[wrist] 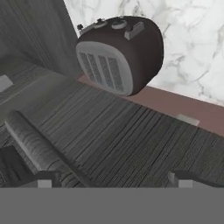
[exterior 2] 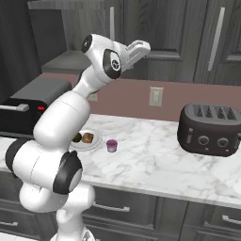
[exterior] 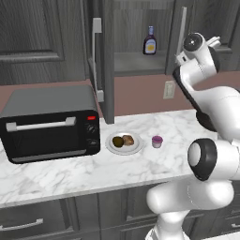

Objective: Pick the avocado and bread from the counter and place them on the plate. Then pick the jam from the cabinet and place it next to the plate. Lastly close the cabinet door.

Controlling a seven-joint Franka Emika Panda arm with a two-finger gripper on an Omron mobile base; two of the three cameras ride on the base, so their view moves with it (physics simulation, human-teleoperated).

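two foods, the avocado (exterior: 118, 141) and bread (exterior: 128, 139), lie on the plate (exterior: 123, 149); the jam (exterior: 157, 141) stands just right. gripper (wrist: 111, 179) wide, holding nothing, near a closed cabinet door (wrist: 131, 140).

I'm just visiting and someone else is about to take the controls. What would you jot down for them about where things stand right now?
Gripper: open, holding nothing, raised near a closed cabinet door.
Avocado and bread: on the plate.
Jam: on the counter, just beside the plate.
Cabinet: open, a dark bottle on its shelf.
Done: food plated, jam placed.
Left: close the cabinet door.
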